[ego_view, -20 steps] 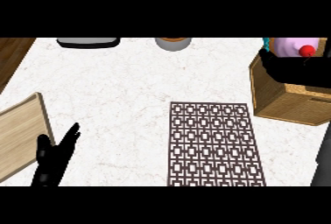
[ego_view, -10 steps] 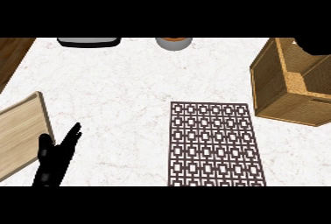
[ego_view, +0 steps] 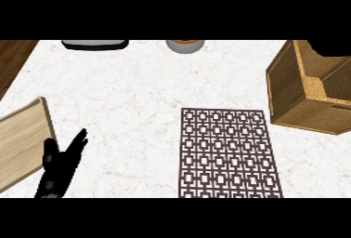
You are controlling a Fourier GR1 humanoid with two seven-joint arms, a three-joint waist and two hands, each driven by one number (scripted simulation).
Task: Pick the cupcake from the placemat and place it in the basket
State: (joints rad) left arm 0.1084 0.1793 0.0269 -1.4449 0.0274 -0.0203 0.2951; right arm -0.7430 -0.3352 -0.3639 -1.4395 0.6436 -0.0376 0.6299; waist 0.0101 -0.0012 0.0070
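Left hand [ego_view: 60, 163] rests fingers straight near table's front-left edge; placemat [ego_view: 227, 153] bare, cupcake presumably inside basket [ego_view: 302, 95], unseen.

A home kitchen, by the look of it. White marble-veined desk [ego_view: 137, 93] seen from steeply above. Brown lattice-patterned placemat [ego_view: 227, 153] laid flat on it. Solid-sided wooden basket [ego_view: 302, 97] at the right edge. Pale wooden cutting board [ego_view: 21, 139] at the left. Small grey bowl [ego_view: 184, 45] and dark tray-like dish [ego_view: 94, 44] along the far edge.
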